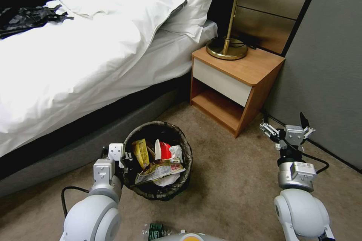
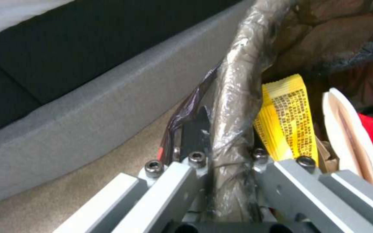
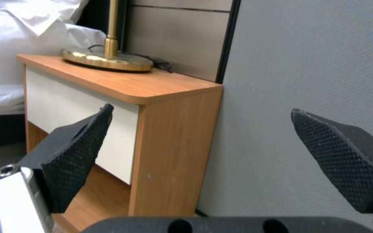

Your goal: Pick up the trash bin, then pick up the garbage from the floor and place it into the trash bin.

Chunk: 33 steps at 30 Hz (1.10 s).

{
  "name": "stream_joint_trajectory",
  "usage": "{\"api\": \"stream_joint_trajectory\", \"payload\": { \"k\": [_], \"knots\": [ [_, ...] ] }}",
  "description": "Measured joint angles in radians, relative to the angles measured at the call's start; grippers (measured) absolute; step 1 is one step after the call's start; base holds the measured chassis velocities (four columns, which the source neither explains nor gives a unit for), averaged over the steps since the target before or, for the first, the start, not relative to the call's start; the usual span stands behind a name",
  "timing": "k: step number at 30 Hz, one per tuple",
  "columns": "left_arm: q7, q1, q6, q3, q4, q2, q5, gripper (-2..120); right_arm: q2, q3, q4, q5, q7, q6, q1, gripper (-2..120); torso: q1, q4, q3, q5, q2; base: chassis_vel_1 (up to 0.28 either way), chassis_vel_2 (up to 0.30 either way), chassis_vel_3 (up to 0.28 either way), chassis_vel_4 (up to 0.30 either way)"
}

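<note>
Around you is a bedroom with beige carpet: a bed with white sheets runs along your left, a wooden nightstand stands in the corner by a grey wall, and one brass lamp sits on the nightstand.

Count one bin, lined with a dark bag folded over its rim. It hangs just in front of the bed base, at your left side. Inside it you can see about five pieces of garbage: a yellow wrapper, a red-and-white cup, white paper, a shiny wrapper lying across the top, and more white paper beneath that. One green-labelled piece lies on the carpet near your base, at the bottom edge of the head view.

Your left gripper is clamped on the bin's near-left rim; in the left wrist view its fingers pinch the bag-covered rim, one outside the wall and one inside, with the yellow wrapper just beside the inner finger.

Your right gripper is held up over the carpet near the wall, well apart from the bin, with its jaws spread wide and nothing between the pads.
</note>
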Motion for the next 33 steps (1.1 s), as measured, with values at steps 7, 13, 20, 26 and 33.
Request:
{"api": "stream_joint_trajectory", "payload": {
  "k": [7, 13, 20, 26, 33],
  "knots": [
    [0.0, 0.0, 0.0, 0.002, 0.001, -0.002, 0.002, 0, 0.001, -0.005, 0.002, 0.0, 0.003, -0.001, -0.001, 100, 0.0, 0.0, 0.0, -0.0001, 0.0, 0.0, 0.0, 0.0, 0.0],
    [0.0, 0.003, 0.0, -0.001, 0.002, -0.002, 0.003, 0, 0.002, -0.005, -0.002, -0.005, 0.01, 0.001, -0.002, 100, 0.0, 0.0, 0.0, 0.0, 0.0, 0.0, 0.0, 0.0, 0.0],
    [0.0, 0.001, 0.0, 0.0, 0.002, -0.003, 0.003, 0, -0.003, -0.004, -0.004, -0.009, 0.013, -0.005, 0.002, 100, 0.0, 0.0, 0.0, 0.0, 0.0, 0.021, -0.029, -0.02, 0.025],
    [-0.001, 0.002, 0.0, 0.0, 0.003, -0.005, 0.003, 0, -0.004, -0.004, -0.008, -0.009, 0.013, -0.005, 0.003, 100, 0.0, 0.0, 0.0, 0.0, 0.0, 0.075, -0.076, -0.069, 0.076],
    [-0.001, 0.001, 0.0, 0.0, 0.004, -0.005, 0.003, 0, -0.003, -0.005, -0.01, -0.01, 0.013, -0.004, 0.005, 100, 0.0, 0.0, 0.0, 0.0, 0.0, 0.052, -0.056, -0.069, 0.048]
  ]
}}
